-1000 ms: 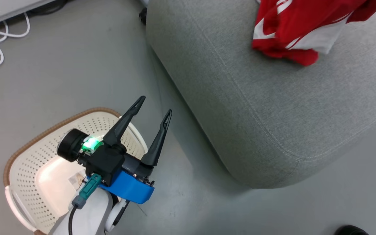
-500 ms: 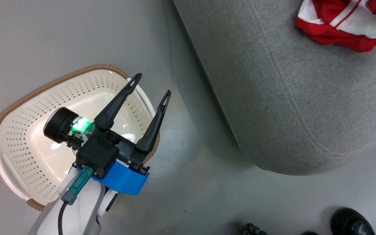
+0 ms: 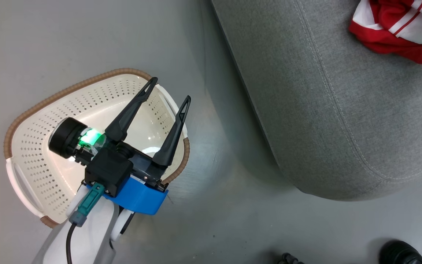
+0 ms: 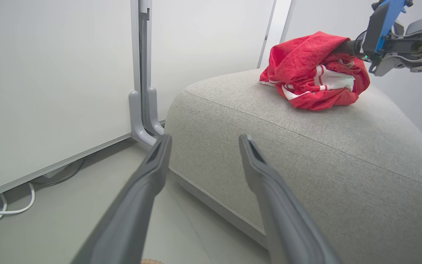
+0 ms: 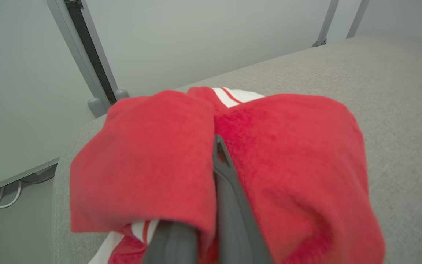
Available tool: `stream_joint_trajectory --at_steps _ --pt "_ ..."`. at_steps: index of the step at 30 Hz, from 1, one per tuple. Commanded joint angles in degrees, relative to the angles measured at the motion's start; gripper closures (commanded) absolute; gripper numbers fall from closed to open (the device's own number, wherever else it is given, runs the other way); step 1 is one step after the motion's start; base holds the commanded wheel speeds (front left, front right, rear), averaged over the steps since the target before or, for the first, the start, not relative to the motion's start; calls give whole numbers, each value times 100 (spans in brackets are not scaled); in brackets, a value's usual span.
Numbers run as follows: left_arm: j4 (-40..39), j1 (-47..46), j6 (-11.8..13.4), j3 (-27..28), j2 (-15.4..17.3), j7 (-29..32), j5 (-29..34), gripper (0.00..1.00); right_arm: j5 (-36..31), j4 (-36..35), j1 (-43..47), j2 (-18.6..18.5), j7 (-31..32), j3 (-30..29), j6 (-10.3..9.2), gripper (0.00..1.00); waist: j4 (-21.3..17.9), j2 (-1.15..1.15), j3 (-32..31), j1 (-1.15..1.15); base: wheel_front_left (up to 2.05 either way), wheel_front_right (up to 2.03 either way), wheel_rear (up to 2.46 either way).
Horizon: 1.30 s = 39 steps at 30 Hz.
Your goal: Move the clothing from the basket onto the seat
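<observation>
1. The seat (image 3: 328, 110) filled the right of the head view. Its broad grey cushion served as the drop place, and it stood near the basket without touching it.
2. The basket (image 3: 31, 117) sat on the floor at lower left, under the left arm. What showed of its pale bottom was bare, so the unloading looked nearly done.
3. The clothing (image 4: 313, 73) lay bunched in a red-and-white heap on top of the seat, well apart from the basket.
4. The right gripper (image 5: 216, 146) was pinched tight on a fold of the clothing, with cloth draped over its fingers. The release had probably not yet been made.
5. The left gripper (image 3: 171, 88) hovered above the basket, jaws spread wide with nothing between them. The clothing lay well away from it, up on the cushion beyond its fingertips.
</observation>
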Motion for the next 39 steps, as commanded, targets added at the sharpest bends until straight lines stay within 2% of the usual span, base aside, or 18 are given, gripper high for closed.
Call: stream_joint_trajectory --at_steps 1,13,21,28,36,39 --pt "21 -92 -10 17 -10 -17 -47 0 -43 28 73 19 -28 21 1 0 7 0 -32 -1 0 0 0" --pt "114 -9 -26 75 -68 -16 -39 0 -66 23 162 32 -29 119 1 0 -45 0 -164 -1 0 0 0" --pt "177 87 -36 138 -205 -17 -113 0 -335 -176 443 63 -28 268 1 0 -41 0 -422 -1 0 0 0" --pt "300 181 -46 187 -411 -17 -189 0 -570 -537 917 69 -27 233 1 0 80 0 -792 -1 0 0 0" --pt "606 501 -48 383 -699 -17 -354 0 -1203 -1240 1743 106 -26 284 1 0 222 0 -1412 -1 0 0 0" --pt "723 645 -46 471 -821 -16 -409 0 -1231 -1550 2103 188 -26 196 1 0 323 0 -1699 -1 0 0 0"
